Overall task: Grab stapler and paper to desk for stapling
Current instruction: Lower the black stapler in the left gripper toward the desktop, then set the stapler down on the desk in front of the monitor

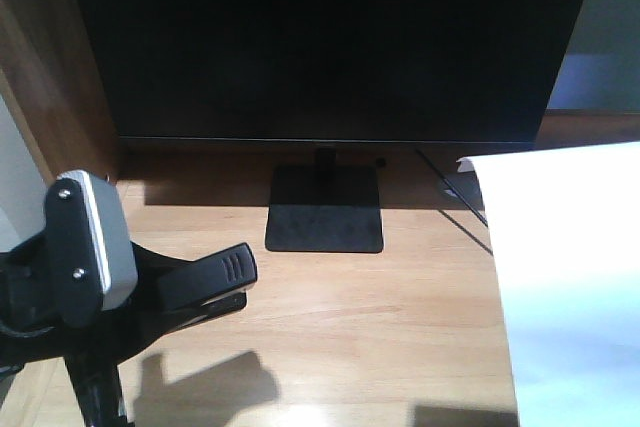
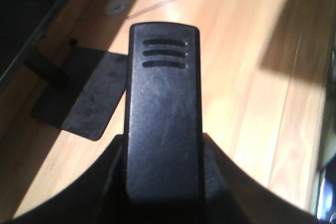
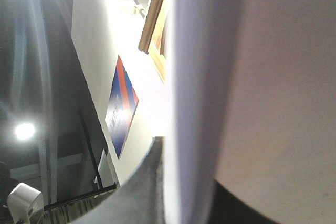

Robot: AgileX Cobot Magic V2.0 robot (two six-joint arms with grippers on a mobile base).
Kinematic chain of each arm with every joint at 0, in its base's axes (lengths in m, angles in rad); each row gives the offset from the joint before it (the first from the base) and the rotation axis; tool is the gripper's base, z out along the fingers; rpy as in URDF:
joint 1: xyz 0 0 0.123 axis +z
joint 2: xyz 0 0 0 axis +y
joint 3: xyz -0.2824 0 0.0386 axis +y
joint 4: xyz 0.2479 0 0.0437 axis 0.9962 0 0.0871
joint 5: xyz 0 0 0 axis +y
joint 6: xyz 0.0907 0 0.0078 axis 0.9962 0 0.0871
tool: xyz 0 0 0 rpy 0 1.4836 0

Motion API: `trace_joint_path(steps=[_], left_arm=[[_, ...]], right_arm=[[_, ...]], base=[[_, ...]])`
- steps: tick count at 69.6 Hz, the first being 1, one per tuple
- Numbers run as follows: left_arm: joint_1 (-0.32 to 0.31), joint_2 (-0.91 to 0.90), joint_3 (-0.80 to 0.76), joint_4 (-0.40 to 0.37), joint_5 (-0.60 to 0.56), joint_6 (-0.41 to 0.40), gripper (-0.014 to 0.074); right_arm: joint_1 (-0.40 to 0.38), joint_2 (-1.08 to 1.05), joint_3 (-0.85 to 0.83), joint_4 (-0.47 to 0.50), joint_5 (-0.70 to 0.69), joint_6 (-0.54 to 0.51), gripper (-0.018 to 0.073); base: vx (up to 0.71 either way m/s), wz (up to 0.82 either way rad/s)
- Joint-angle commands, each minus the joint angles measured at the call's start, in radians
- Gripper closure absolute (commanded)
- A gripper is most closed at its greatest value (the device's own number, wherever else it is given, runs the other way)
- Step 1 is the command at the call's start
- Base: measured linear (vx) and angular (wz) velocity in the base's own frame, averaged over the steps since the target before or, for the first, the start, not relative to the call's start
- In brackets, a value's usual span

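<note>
1. Currently we judge the step in hand to be the delivery: both things are at the desk point(image 1: 400, 327), in front of the monitor point(image 1: 320, 37), and neither has been set down yet.
2. Our left gripper point(image 1: 165, 302) has its fingers point(image 2: 105, 192) pinching the stapler point(image 1: 205, 282) at its rear. The ribbed nose points toward the monitor stand point(image 1: 325, 222). Its shadow falls apart from it on the wood, so we take it to be held off the surface.
3. Our right gripper point(image 3: 189, 192) has its fingers pressed onto the paper point(image 1: 570, 287), which the right wrist view shows edge-on between them. From the front the sheet fills the right side of the scene, and we cannot tell whether its lower edge touches the desk.
4. Next, we think, comes the stapler: lower it to the bare wood at the front left, then release it so it does not slide or tip.
5. After that, the paper should come down beside the stapler, flat on the wood, with a corner turned toward the stapler's mouth.
6. A risk we see is that the loose sheet sags or catches the cable behind it.
</note>
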Motion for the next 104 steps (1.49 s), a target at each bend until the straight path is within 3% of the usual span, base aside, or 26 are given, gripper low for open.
trace_joint_path(steps=[1,17,33,54,77,104], left_arm=[[0.057,0.029,-0.032,-0.138,0.035,0.188,0.0603],[0.218,0.18,-0.032,-0.329,0.232,0.492,0.0603],[0.246,0.358,-0.032,-0.45,0.325,0.656,0.0603],[0.238,0.525,-0.073,-0.477,0.357,0.659,0.0603],[0.178,0.653,-0.188,-0.467,0.345,0.659,0.0603],[0.132,0.78,-0.199,-0.468,0.297,0.659,0.0603]], right_arm=[[-0.006,0.014,-0.031,0.014,-0.033,-0.011,0.0565],[-0.006,0.014,-0.031,0.014,-0.033,-0.011,0.0565],[-0.006,0.014,-0.031,0.014,-0.033,-0.011,0.0565],[-0.006,0.014,-0.031,0.014,-0.033,-0.011,0.0565],[-0.006,0.014,-0.031,0.014,-0.033,-0.011,0.0565],[-0.006,0.014,-0.031,0.014,-0.033,-0.011,0.0565]], base=[[0.0,0.0],[0.0,0.0],[0.0,0.0],[0.0,0.0],[0.0,0.0],[0.0,0.0]])
